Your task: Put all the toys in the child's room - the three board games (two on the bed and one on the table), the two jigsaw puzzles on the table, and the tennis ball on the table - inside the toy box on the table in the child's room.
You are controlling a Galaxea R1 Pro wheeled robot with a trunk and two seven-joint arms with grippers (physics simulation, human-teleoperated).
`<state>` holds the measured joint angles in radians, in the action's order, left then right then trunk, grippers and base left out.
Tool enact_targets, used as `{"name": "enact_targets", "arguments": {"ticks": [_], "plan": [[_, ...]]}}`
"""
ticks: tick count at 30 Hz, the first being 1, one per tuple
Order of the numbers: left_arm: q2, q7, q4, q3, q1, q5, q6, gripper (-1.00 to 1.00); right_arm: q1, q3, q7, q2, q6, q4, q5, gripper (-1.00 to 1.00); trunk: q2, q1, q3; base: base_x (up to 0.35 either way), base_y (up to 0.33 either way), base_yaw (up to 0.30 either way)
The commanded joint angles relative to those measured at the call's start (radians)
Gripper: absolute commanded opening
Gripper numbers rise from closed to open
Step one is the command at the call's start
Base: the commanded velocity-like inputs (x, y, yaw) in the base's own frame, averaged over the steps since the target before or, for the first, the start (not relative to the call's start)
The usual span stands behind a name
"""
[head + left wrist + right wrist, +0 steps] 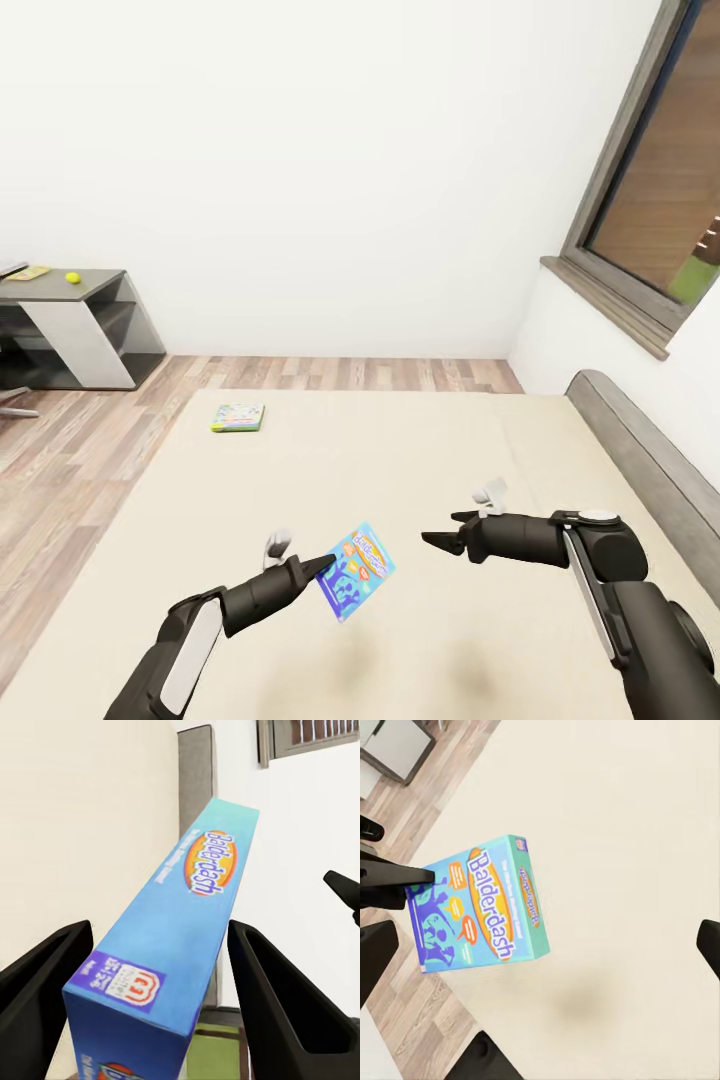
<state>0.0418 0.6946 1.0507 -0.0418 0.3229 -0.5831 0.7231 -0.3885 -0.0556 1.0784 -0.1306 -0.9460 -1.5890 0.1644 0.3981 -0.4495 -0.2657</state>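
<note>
While left gripper [322, 568] grasps blue board game [356, 571] above bed [420, 440], right gripper [440, 540] released.

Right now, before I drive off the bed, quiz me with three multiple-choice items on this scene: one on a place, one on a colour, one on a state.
1. Where does the second board game lie?
A. On the bed, near its far corner
B. On the wood floor
C. On the desk

2. What is the main colour of the box in the left gripper?
A. Red
B. Blue
C. White

3. How is the right gripper?
A. Shut on the box
B. Shut on the ball
C. Open, holding nothing

Answers:
1. A: the second board game rests flat on the bed, short of the floor.
2. B: the Balderdash box in the left gripper is blue with an orange logo.
3. C: the right gripper hangs apart from the box, fingers spread on nothing.
</note>
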Motion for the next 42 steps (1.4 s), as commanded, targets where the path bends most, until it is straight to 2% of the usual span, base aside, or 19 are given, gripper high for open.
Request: {"name": "enact_targets", "arguments": {"ticks": [1, 13, 32, 42], "plan": [[0.001, 0.003, 0.000, -0.003, 0.001, -0.004, 0.007, -1.00, -0.001, -0.001, 0.010, 0.000, -0.005, -0.001, 0.010, 1.00, 0.002, -0.001, -0.002, 0.000, 0.292, 0.000], [0.001, 0.004, 0.000, -0.003, 0.001, -0.004, 0.003, -1.00, -0.001, -0.001, 0.010, 0.000, -0.005, -0.002, 0.010, 1.00, 0.002, -0.001, -0.002, 0.000, 0.292, 0.000], [-0.001, 0.043, 0.000, -0.002, 0.000, 0.000, -0.025, -1.00, -0.001, -0.001, 0.011, 0.000, -0.005, -0.002, 0.010, 1.00, 0.002, -0.001, -0.002, 0.042, 0.291, 0.000], [-0.001, 0.046, 0.000, -0.002, -0.003, 0.000, -0.027, -1.00, -0.001, -0.001, 0.010, 0.000, -0.005, -0.002, 0.010, 1.00, 0.002, -0.001, -0.002, 0.037, 0.132, 0.000]]}}
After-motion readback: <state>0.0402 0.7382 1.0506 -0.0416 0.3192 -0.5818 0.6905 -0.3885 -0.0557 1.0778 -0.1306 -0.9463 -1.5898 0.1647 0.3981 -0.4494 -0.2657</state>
